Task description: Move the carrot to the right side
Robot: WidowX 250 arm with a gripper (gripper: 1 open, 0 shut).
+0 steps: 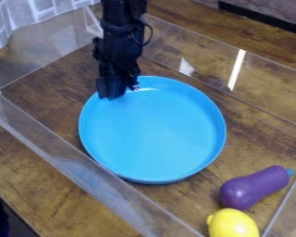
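My black gripper [111,91] hangs tip-down over the far left rim of the round blue plate [163,134]. Its jaws look pressed together. I cannot see anything between them. No carrot shows in this view. The arm rises straight up out of the top of the picture.
A purple eggplant [252,188] and a yellow lemon [233,224] lie at the front right on the wooden table. A low clear plastic wall [64,153] runs along the left and front of the work area.
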